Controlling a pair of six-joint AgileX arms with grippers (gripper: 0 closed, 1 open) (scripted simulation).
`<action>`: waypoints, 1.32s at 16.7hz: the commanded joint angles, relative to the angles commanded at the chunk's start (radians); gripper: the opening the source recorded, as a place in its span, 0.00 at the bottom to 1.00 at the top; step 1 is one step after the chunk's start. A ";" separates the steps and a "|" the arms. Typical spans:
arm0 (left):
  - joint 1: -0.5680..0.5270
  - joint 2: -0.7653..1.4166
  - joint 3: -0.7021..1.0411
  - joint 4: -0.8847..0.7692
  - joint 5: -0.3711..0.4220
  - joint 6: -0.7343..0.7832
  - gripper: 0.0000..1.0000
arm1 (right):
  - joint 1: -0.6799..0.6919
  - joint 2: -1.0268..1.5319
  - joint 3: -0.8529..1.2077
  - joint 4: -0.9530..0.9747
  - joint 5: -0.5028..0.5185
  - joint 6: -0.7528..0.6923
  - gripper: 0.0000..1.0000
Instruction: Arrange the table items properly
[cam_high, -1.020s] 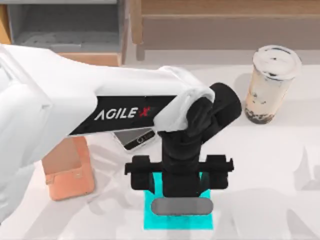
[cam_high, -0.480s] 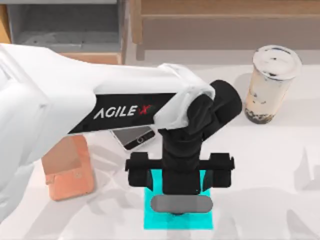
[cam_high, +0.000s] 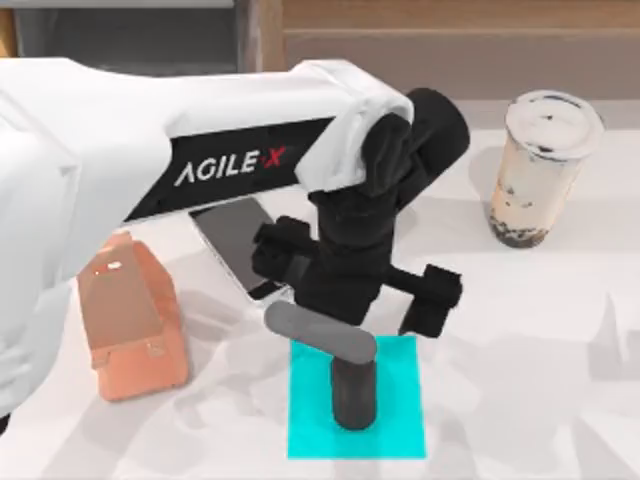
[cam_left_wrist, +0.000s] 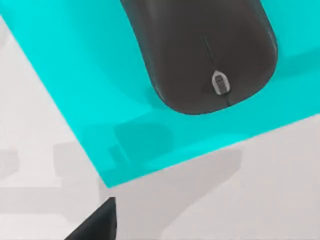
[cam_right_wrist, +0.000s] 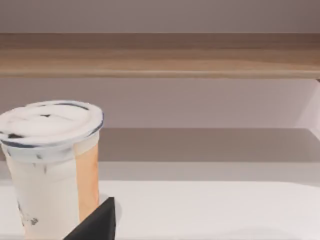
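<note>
The black oval mouse (cam_high: 353, 395) lies lengthwise on the cyan mat (cam_high: 310, 425) near the table's front edge; it is close up in the left wrist view (cam_left_wrist: 200, 50), resting on the mat (cam_left_wrist: 90, 90). My left gripper (cam_high: 352, 282) hangs above and just behind the mouse, turned at a slant, open and holding nothing. The black silver-edged smartphone (cam_high: 232, 240) lies flat left of the gripper, partly under the arm. The cup of milky tea (cam_high: 540, 165) stands upright at the back right. One black finger (cam_right_wrist: 97, 225) of my right gripper shows beside the cup (cam_right_wrist: 52, 165).
A rose-gold phone stand (cam_high: 130, 320) stands at the front left on the white table (cam_high: 530, 360). A wooden shelf unit (cam_high: 430, 45) runs along the back edge, seen behind the cup in the right wrist view (cam_right_wrist: 160, 55).
My left gripper has risen off the mat, moved back and turned from square to slanted. The mouse, hidden under it before, now lies uncovered on the mat. More of the smartphone shows.
</note>
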 joint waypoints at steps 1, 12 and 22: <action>0.013 0.011 0.021 -0.012 0.001 0.084 1.00 | 0.000 0.000 0.000 0.000 0.000 0.000 1.00; 0.155 0.135 0.157 -0.164 0.079 1.315 1.00 | 0.000 0.000 0.000 0.000 0.000 0.000 1.00; 0.309 0.213 0.340 -0.266 0.058 2.336 1.00 | 0.000 0.000 0.000 0.000 0.000 0.000 1.00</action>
